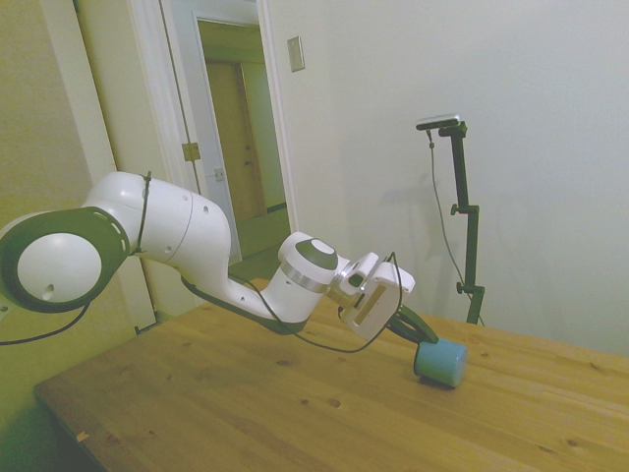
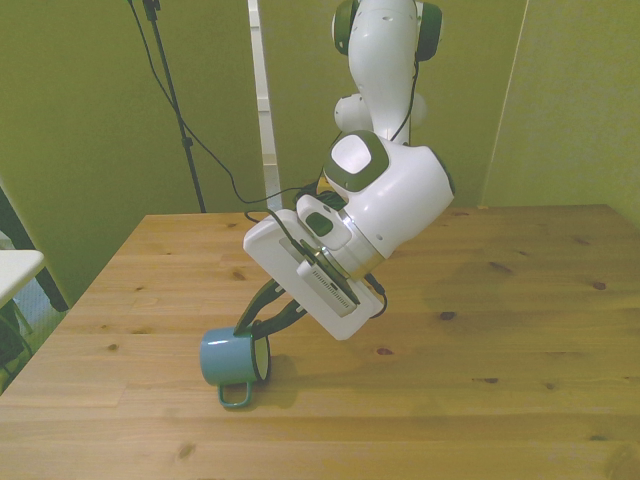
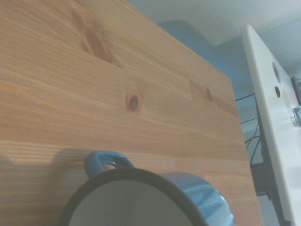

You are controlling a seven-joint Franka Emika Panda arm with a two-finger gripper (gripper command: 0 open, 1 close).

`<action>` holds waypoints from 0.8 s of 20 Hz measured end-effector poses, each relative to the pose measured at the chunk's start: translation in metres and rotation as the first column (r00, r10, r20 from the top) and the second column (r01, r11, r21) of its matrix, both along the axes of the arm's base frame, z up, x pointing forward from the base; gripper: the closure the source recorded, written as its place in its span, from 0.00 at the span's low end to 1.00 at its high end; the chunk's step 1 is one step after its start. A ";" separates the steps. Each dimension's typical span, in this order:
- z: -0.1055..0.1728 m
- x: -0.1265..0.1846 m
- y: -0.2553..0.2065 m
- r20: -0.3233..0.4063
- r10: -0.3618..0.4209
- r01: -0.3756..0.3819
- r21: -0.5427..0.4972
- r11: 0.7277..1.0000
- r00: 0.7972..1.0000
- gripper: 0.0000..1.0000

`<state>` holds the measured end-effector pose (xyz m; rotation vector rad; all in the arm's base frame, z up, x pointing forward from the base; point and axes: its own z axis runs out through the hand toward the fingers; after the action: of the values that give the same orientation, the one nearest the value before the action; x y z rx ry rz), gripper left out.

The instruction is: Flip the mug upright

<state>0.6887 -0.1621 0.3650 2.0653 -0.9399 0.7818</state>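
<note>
The small light-blue metal mug (image 2: 233, 359) with a dark rim lies on its side on the wooden table (image 2: 500, 330), near the table's front edge on the front view's left. Its handle (image 2: 236, 394) points at that edge and its mouth faces the arm, so the fingers can get at the rim. The white arm (image 2: 385, 200) leans down low and slanted. Its gripper (image 2: 258, 318) is pinching the mug's rim, I think, ready to tip it up

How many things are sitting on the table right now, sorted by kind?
Mugs: 1, the mug, light blue, lying on its side on the wooden table at the gripper.
Other loose objects: 0.
Total: 1.
</note>
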 end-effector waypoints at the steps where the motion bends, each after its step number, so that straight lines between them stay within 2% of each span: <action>1: 0.003 0.000 0.001 0.002 -0.001 0.001 -0.002 1.000 1.000 1.00; 6: 0.017 0.001 0.010 0.015 0.000 -0.001 0.038 0.999 1.000 1.00; 10: 0.072 -0.006 0.009 0.059 -0.010 0.000 0.170 0.985 0.998 1.00; 13: 0.120 -0.021 0.006 0.120 0.000 -0.039 0.315 0.948 0.993 1.00; 16: 0.145 -0.043 0.005 0.148 0.019 -0.087 0.463 0.882 0.989 1.00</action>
<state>0.6453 -0.1575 0.5100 2.4858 -1.2537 0.7920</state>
